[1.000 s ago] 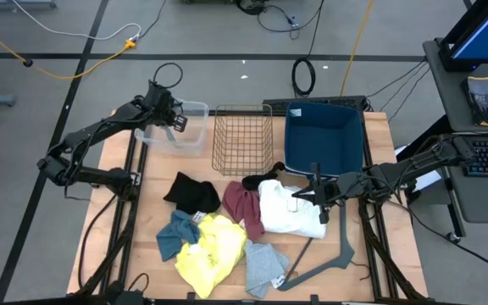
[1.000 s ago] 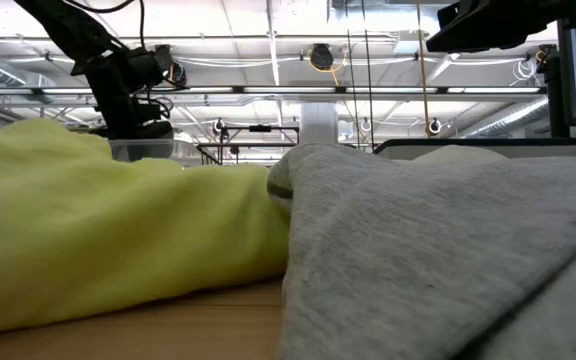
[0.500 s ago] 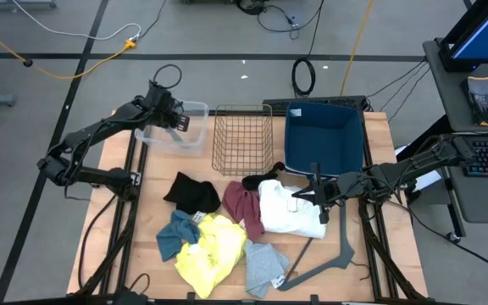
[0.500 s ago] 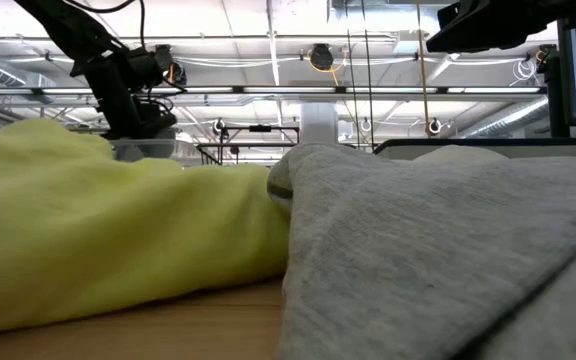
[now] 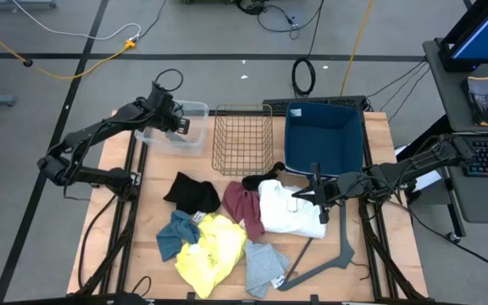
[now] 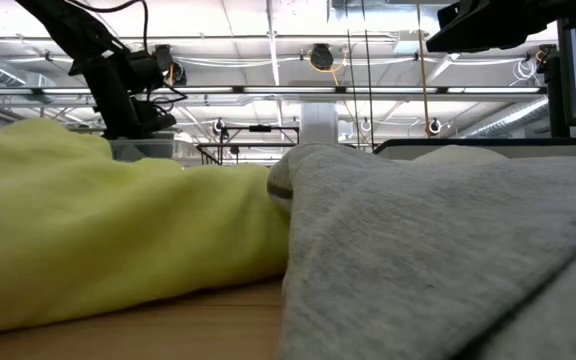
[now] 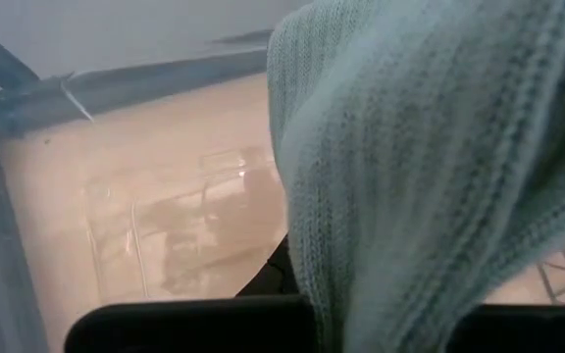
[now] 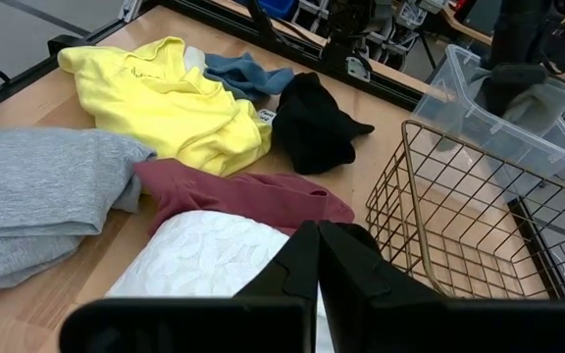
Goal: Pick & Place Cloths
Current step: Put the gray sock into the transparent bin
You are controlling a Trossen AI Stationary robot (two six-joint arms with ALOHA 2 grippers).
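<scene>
Grey cloth held over the bin

The soft grey knitted cloth [image 7: 430, 167] is clamped in the left tool [image 5: 176, 123] above the clear plastic bin [image 5: 195, 110], apparently for release; the right tool [image 5: 310, 196], closed empty, is poised over the white cloth [image 5: 286, 212].
</scene>
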